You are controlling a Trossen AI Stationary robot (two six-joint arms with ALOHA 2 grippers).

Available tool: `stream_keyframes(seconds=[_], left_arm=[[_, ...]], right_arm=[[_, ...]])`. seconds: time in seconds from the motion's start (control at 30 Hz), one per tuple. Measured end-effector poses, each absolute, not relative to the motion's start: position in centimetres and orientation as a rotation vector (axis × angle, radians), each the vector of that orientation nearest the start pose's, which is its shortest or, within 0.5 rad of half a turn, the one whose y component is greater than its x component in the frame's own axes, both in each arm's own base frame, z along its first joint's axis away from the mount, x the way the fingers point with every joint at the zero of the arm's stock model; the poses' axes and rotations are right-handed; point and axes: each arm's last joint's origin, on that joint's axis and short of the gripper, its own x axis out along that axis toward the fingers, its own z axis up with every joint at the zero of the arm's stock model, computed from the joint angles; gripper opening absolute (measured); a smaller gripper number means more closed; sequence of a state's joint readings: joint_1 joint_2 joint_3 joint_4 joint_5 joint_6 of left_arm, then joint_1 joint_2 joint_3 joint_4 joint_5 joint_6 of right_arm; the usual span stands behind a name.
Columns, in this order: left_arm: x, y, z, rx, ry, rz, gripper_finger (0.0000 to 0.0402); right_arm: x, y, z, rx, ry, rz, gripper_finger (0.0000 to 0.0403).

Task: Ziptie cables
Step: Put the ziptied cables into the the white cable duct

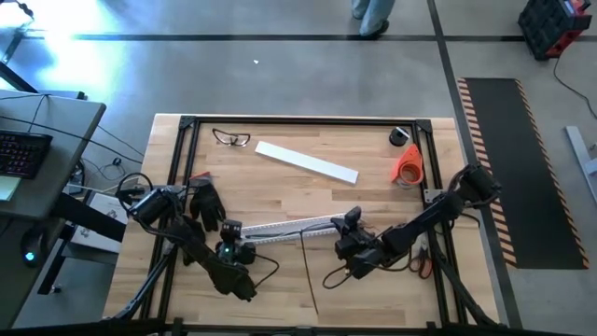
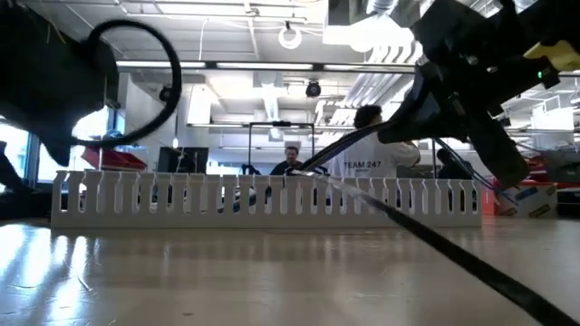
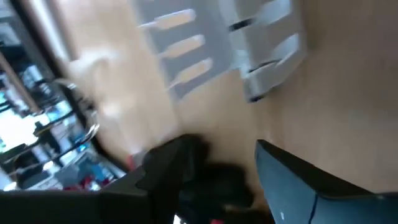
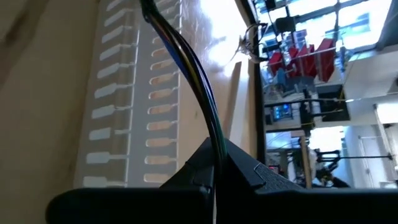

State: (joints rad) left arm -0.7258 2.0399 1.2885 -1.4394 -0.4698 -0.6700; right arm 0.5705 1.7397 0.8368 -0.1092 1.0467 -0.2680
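cables (image 1: 280, 227) lie along the slotted channel (image 1: 289, 228) near the middle of the bench (image 1: 373, 201), seen from above. the right gripper (image 1: 352, 221) sits at the channel's right end, closed on the cables. the left gripper (image 1: 230, 231) sits at the channel's left end; its fingers cannot be made out from here. a thin dark strip, the ziptie (image 1: 309, 271), runs from the channel toward the near edge. a white bar (image 1: 307, 161) lies toward the far edge, safety glasses (image 1: 231, 139) at the far left corner, an orange roll (image 1: 408, 164) by the right edge, black gloves (image 1: 205, 201) toward the left edge.

low view: the channel's slotted wall (image 2: 263, 196) stands across the bench. the cables (image 2: 349, 145) rise from it to the right gripper (image 2: 408, 122). people show in the room behind.

left wrist view: the left gripper's fingers (image 3: 292, 186) stand apart, nothing between them, with the channel's end (image 3: 267, 68) just beyond.

right wrist view: the right gripper (image 4: 217, 163) pinches the cables (image 4: 186, 59), which run out over the channel (image 4: 134, 93).
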Motion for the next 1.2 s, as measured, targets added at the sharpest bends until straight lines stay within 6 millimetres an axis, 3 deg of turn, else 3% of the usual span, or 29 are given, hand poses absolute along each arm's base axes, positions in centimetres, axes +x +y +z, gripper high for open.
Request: stream_keyframes(seconds=[0.13, 0.23, 0.4, 0.53, 0.67, 0.9, 1.03, 1.2], left_arm=[[24.4, -20.0, 16.3, 0.735, 1.626, 0.474, 0.0181], [25.2, -20.6, 18.4, 0.659, 1.508, 0.49, 0.0173], [26.5, -20.9, 21.8, 0.539, 1.157, 0.52, 0.0152], [28.1, -20.8, 23.3, 0.493, 0.912, 0.529, 0.0133], [30.5, -20.1, 23.3, 0.468, 0.844, 0.499, 0.0109], [34.7, -17.4, 20.6, 0.369, 0.809, 0.313, 0.0042], [35.4, -16.0, 19.7, 0.359, 0.811, 0.282, 0.0005], [35.2, -15.4, 18.8, 0.335, 0.85, 0.242, 0.0006]], right_arm=[[27.4, 14.0, 13.8, -0.973, 0.783, -0.353, 0.0], [27.5, 13.9, 13.9, -0.973, 0.778, -0.353, 0.0], [27.8, 14.1, 14.1, -0.964, 0.757, -0.341, 0.0], [28.0, 14.3, 14.2, -0.948, 0.744, -0.306, 0.0], [28.0, 14.2, 14.2, -0.965, 0.746, -0.308, 0.0], [27.9, 14.1, 14.1, -0.978, 0.755, -0.327, 0.0], [27.9, 13.9, 14.2, -0.985, 0.756, -0.361, 0.0], [28.2, 13.5, 14.1, -0.973, 0.764, -0.368, 0.0]])
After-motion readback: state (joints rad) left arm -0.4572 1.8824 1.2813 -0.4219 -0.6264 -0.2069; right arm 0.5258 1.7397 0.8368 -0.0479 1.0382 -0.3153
